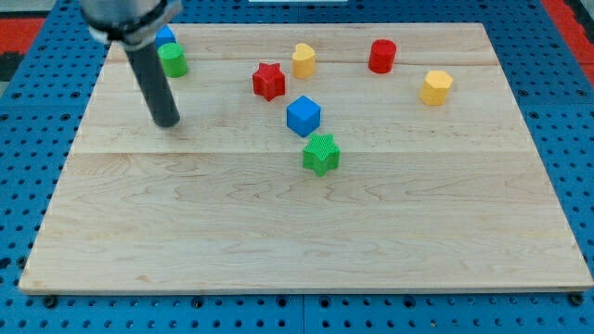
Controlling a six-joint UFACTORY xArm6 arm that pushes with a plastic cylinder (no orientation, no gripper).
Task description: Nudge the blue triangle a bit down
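— Where the rod came down near the board's top-left corner, which way did the blue triangle (165, 36) lie from the tip (167, 121)?

— Toward the top edge, almost straight above it in the view. The triangle sat close to that corner, with the green cylinder (173, 60) touching it or just beside it on the lower side. So the tip stood below both, on the wrong side for a downward nudge. I judged it would have to go round to the triangle's far side first.

— Could you make out the triangle's shape or long axis?

— Hardly. The rod's thick upper part and the green cylinder covered most of it; only a small blue patch showed, so I took the shape from the task.

— And the pincer, apart or together?

— There was none, only a plain rod touching no block.

— Anything else near?

— No. The red star (269, 81), yellow heart-like block (303, 59), blue cube (303, 115), green star (321, 154), red cylinder (381, 56) and yellow hexagonal block (435, 87) lay well apart toward the right.
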